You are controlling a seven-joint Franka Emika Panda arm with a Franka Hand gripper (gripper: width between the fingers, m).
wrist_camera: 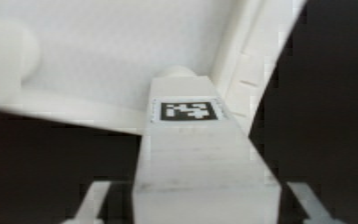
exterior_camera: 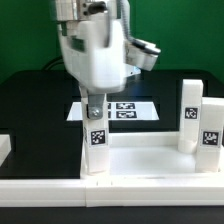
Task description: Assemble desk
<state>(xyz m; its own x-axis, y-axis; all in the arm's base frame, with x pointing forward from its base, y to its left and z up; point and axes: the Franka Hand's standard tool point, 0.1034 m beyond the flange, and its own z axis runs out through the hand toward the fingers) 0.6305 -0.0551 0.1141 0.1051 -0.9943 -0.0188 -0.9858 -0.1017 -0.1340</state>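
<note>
The white desk tabletop (exterior_camera: 150,162) lies flat with its raised rim up. A white leg (exterior_camera: 97,142) with a black-and-white tag stands upright at the tabletop's corner on the exterior view's left. My gripper (exterior_camera: 94,114) comes down from above and is shut on this leg's upper part. In the wrist view the leg (wrist_camera: 190,110) runs out between my fingers (wrist_camera: 103,203), with the tabletop (wrist_camera: 105,95) and its rim beyond; my gripper (wrist_camera: 202,208) clasps it on both sides. Two more tagged legs (exterior_camera: 190,115) (exterior_camera: 211,128) stand upright at the exterior view's right end.
The marker board (exterior_camera: 125,110) lies on the black table behind the tabletop. A long white rail (exterior_camera: 100,186) runs along the front edge. A white piece (exterior_camera: 4,150) shows at the exterior view's left edge.
</note>
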